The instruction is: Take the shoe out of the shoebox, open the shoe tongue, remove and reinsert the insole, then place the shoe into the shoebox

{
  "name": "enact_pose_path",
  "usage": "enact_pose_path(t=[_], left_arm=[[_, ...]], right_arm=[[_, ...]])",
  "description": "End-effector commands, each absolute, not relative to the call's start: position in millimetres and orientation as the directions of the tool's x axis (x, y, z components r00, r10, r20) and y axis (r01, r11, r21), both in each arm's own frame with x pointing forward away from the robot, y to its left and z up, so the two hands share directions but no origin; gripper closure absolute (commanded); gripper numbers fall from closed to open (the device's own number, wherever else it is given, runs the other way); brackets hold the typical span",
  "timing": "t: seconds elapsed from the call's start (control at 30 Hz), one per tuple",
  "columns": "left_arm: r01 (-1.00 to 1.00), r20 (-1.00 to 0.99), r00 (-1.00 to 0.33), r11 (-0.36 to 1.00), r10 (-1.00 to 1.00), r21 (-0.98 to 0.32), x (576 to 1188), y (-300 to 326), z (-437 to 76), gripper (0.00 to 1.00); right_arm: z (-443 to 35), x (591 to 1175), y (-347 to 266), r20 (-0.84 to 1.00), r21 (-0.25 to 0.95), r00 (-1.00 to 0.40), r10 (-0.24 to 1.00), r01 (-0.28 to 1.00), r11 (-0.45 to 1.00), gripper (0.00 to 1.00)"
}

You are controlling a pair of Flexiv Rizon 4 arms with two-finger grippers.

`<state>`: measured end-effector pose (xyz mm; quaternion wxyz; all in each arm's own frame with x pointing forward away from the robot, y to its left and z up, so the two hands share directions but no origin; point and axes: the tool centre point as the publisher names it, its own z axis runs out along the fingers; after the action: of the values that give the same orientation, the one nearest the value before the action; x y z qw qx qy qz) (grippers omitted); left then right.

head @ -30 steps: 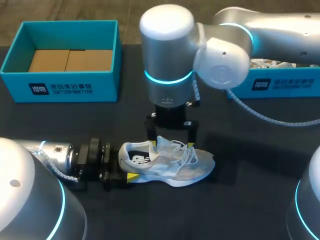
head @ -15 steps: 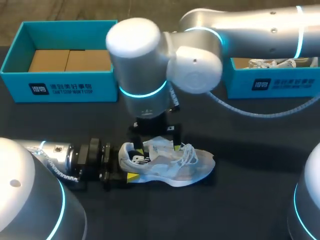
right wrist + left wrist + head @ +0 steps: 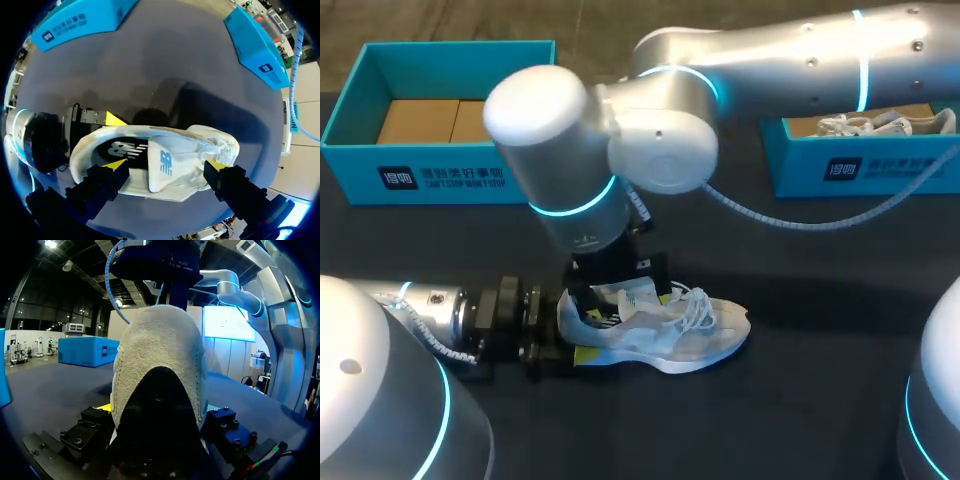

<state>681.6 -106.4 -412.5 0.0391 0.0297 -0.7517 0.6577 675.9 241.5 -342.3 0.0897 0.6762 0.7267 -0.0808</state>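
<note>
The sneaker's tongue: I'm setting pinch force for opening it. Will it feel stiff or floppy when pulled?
Probably floppy: the tongue looks thin and fabric-like, curling up from the sneaker. Likely light, too. The sneaker itself should hardly shift, since the left gripper clamps its heel.

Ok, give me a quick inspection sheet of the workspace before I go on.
Surface: dark table.
Job's things: shoe out on the table, insole inside; blue box far left, empty.
Clutter: second box far right, another shoe inside.
Grippers: left gripper shut on the heel; right gripper open over the shoe's mouth.
Cables: coiled cable hangs under the right arm.
Surroundings: large hall with equipment and a bright screen.
</note>
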Motion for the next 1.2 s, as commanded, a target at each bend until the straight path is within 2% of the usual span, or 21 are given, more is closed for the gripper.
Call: enact_pose_path(t=[0.03,0.5,1.2], left_arm=[[-0.095,0.097,-0.995,0.132,0.003,-0.987,680.2,-106.5,-412.4,1.00],[-0.095,0.097,-0.995,0.132,0.003,-0.987,680.2,-106.5,-412.4,1.00],[-0.095,0.097,-0.995,0.132,0.003,-0.987,680.2,-106.5,-412.4,1.00]], right_arm=[[-347.2,670.5,243.6,-0.363,0.129,0.348,0.864,0.937,-0.324,0.00],[-347.9,662.2,219.8,-0.316,0.172,0.452,0.834,0.892,-0.418,0.00],[-345.7,671.8,199.6,-0.236,0.191,0.513,0.825,0.857,-0.478,0.00]])
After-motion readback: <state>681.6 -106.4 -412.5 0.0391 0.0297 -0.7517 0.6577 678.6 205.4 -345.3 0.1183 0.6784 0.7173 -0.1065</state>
